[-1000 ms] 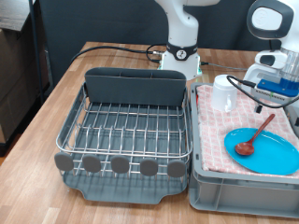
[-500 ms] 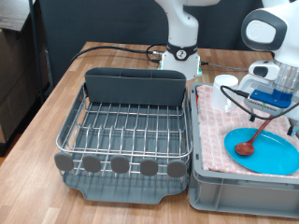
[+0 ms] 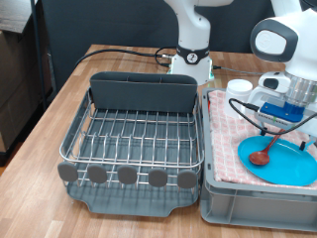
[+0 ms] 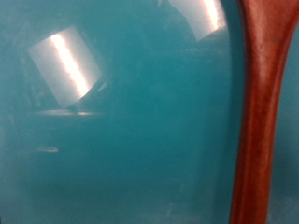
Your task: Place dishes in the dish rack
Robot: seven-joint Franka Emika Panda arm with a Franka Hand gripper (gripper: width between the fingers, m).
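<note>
- The gripper (image 3: pixel 281 127) hangs low over the light-blue plate (image 3: pixel 287 164) at the exterior view's right, right above the handle of the wooden spoon (image 3: pixel 265 149).
- The jaws are spread wide open, though the wrist view shows no fingers at all.
- The wrist view is filled by the blurred blue plate (image 4: pixel 121 131) with bright reflections on it, and the brown spoon handle (image 4: pixel 264 112) runs along one edge, very close to the camera.
- The spoon's bowl rests on the plate toward the exterior view's left, and its handle slants up toward the gripper.
- The plate lies on the pink checked cloth (image 3: pixel 226 139) that lines the grey crate (image 3: pixel 248 206) at the exterior view's lower right.
- The small white cup (image 3: pixel 239 91) stands on the same cloth, beyond the plate toward the exterior view's top, just beside the arm's hand.
- The dish rack (image 3: pixel 139 139) sits on the wooden table (image 3: pixel 59 109) at the exterior view's left of the crate — its wire basket, dark grey caddy (image 3: pixel 144 92) and row of round grey tabs (image 3: pixel 127 176) hold none of the dishes.
</note>
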